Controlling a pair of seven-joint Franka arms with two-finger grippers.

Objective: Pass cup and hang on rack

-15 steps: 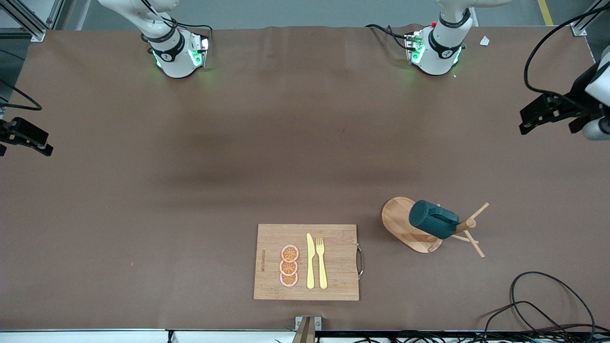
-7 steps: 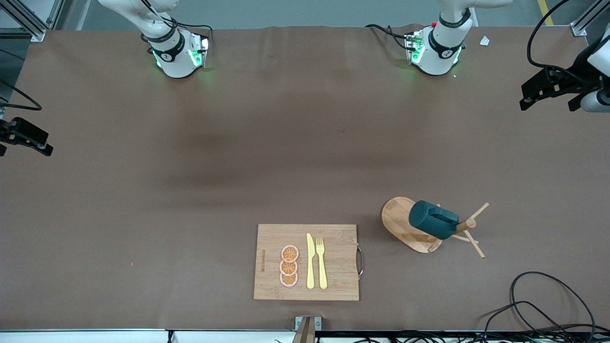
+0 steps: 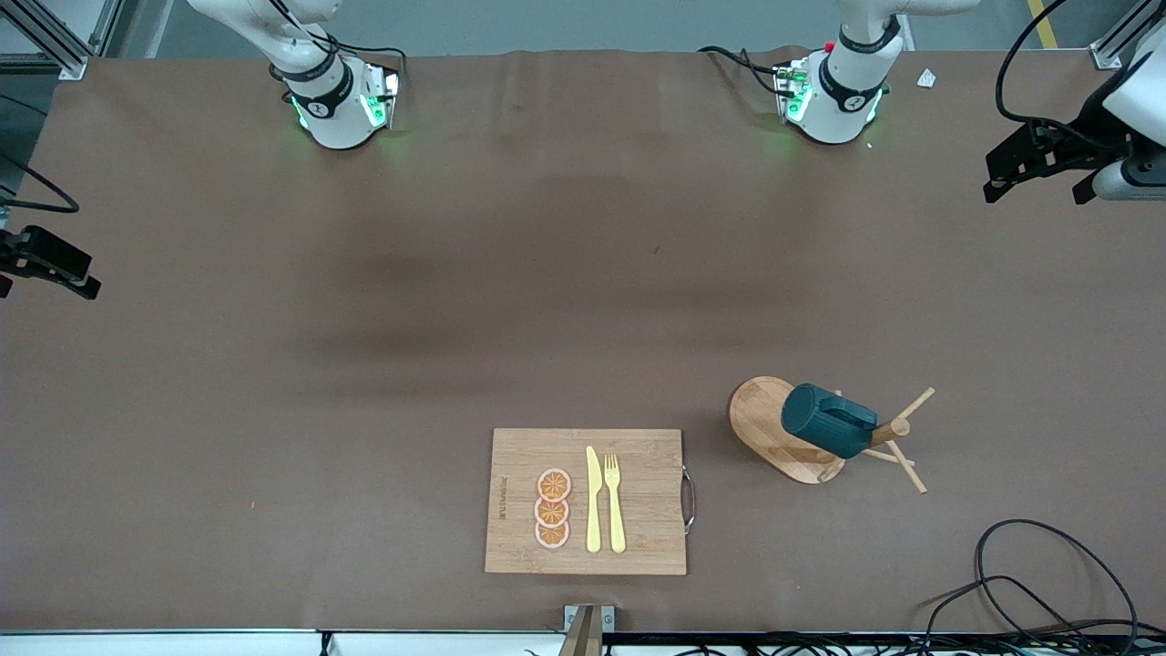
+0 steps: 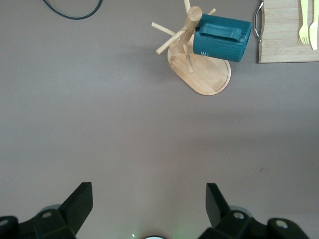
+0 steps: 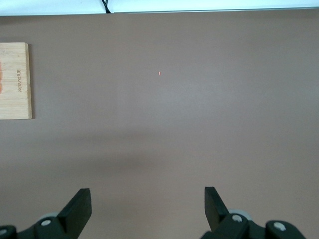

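The dark teal cup (image 3: 824,419) hangs tilted on a peg of the wooden rack (image 3: 761,419), whose oval base stands on the table toward the left arm's end. Both show in the left wrist view, cup (image 4: 222,37) and rack (image 4: 207,74). My left gripper (image 3: 1034,182) is open and empty, up over the table's edge at the left arm's end, well away from the rack; its fingers (image 4: 79,199) are spread wide. My right gripper (image 3: 46,278) is open and empty over the table's edge at the right arm's end, and its arm waits; it also shows in its wrist view (image 5: 148,201).
A bamboo cutting board (image 3: 638,501) with a yellow knife (image 3: 593,501), a fork (image 3: 615,501) and orange slices (image 3: 552,508) lies near the front edge, beside the rack. Black cables (image 3: 1048,574) loop at the front corner at the left arm's end.
My left gripper has drawn back from the rack toward the robots' edge of the table. The cup, the rack and the right gripper have not moved.
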